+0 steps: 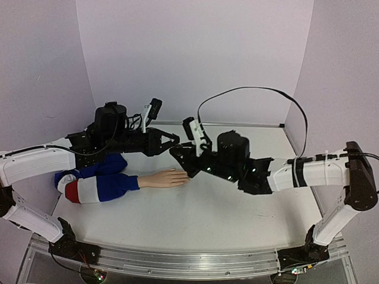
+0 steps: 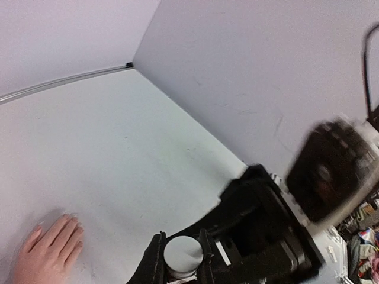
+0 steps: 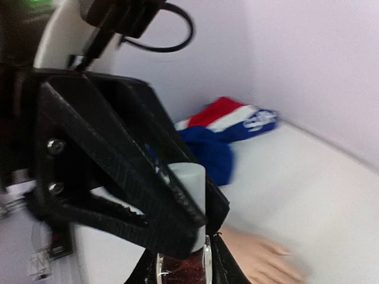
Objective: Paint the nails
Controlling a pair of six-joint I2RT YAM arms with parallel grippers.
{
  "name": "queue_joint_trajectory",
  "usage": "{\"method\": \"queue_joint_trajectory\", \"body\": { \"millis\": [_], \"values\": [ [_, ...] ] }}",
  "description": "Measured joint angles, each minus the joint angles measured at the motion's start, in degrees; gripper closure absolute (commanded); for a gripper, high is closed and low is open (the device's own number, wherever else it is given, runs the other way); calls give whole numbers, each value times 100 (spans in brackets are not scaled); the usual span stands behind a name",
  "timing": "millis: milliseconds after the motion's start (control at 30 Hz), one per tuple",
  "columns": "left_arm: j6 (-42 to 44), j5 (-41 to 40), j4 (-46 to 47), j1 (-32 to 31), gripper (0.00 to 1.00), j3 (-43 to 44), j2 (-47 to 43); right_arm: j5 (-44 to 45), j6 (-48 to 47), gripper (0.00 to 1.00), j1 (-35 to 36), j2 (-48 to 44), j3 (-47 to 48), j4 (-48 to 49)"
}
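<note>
The peach mannequin hand (image 1: 166,178) lies flat on the table, its striped sleeve (image 1: 98,184) to the left. Its nails (image 2: 68,218) are tiny and bare at the fingertips. Just above the fingertips my right gripper (image 1: 179,155) is shut on a small polish bottle (image 3: 185,271) of dark red polish. My left gripper (image 1: 172,142) meets it from the left and is shut on the bottle's white cap (image 2: 182,253). In the right wrist view the left fingers (image 3: 148,195) cover only part of the cap (image 3: 190,177). No brush shows.
The white table (image 1: 237,207) is walled by pale lilac panels on three sides. The right arm's black wrist and camera (image 2: 328,171) crowd close to the left gripper. The sleeve (image 3: 228,124) lies bunched towards the back wall in the right wrist view.
</note>
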Motion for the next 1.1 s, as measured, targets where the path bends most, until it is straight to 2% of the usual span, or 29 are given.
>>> {"method": "queue_joint_trajectory", "body": {
  "millis": [67,133,200,267,300,333,400,433,500,600,767,867,967,1100],
  "values": [
    [-42,-396,-177,-48,100,-2,7,2184,-647,100,584,286,103,136],
    [-98,-713,-391,-107,100,-2,44,3344,-1119,100,885,640,227,350],
    [-149,-892,-533,-111,100,-2,118,3864,-1423,100,986,933,376,420],
    [-188,-951,-610,-107,99,-2,162,3847,-1569,100,975,1003,391,387],
    [-210,-962,-629,-107,94,-2,164,3768,-1604,100,955,1003,391,361],
    [-223,-968,-640,-105,80,0,162,3639,-1620,100,925,994,391,348],
    [-251,-953,-686,-70,53,0,157,3246,-1631,100,815,955,391,243],
    [-264,-876,-721,-39,45,0,157,2887,-1641,100,730,920,391,125],
    [-243,-605,-739,-35,36,0,136,2072,-1620,100,525,824,393,-179],
    [-118,-107,-778,-24,28,0,33,634,-1381,100,155,564,376,-584],
    [68,769,-573,-31,26,0,-356,-2151,-684,100,-560,35,321,-772],
    [76,1134,-321,-33,30,0,-566,-3508,-330,100,-831,-122,339,-756],
    [9,1495,28,-33,38,-2,-610,-4524,-46,100,-817,-116,415,-752],
    [-101,1941,323,-33,44,-2,-577,-5187,238,100,-769,-101,501,-645]
  ]
}}
